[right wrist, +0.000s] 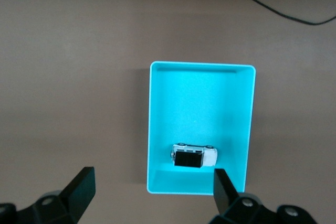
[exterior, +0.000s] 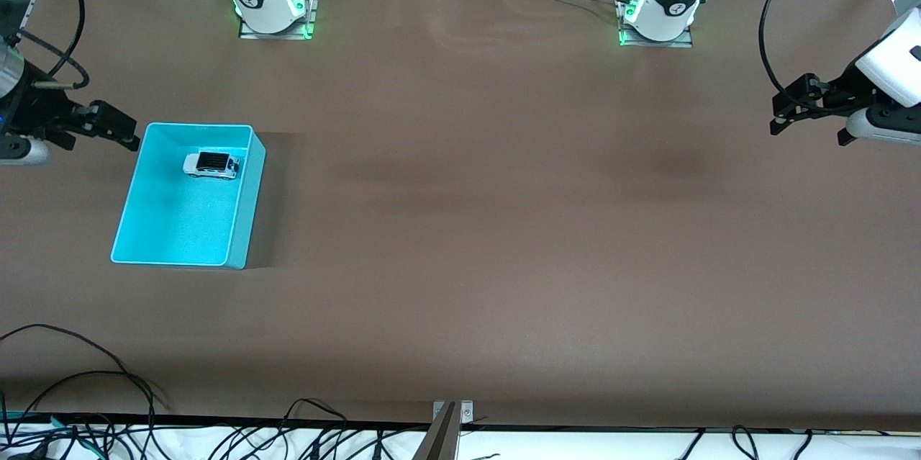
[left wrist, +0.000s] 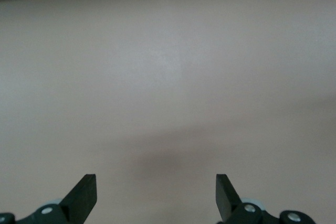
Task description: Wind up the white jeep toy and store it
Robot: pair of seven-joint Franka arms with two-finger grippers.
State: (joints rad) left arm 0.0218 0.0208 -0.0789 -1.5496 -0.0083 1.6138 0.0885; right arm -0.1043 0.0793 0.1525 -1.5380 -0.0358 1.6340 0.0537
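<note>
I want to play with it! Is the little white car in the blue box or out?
In: the tiny white toy car sits inside the open cyan plastic bin.

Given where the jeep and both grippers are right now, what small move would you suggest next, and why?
Probably none beyond parking the arms: the white jeep toy already lies inside the cyan bin, at its end farther from the front camera. The right gripper is open and empty beside the bin; the left gripper waits open over bare table.

The white jeep toy (exterior: 211, 165) lies in the bin (exterior: 241, 230) toward the right arm's end.
</note>
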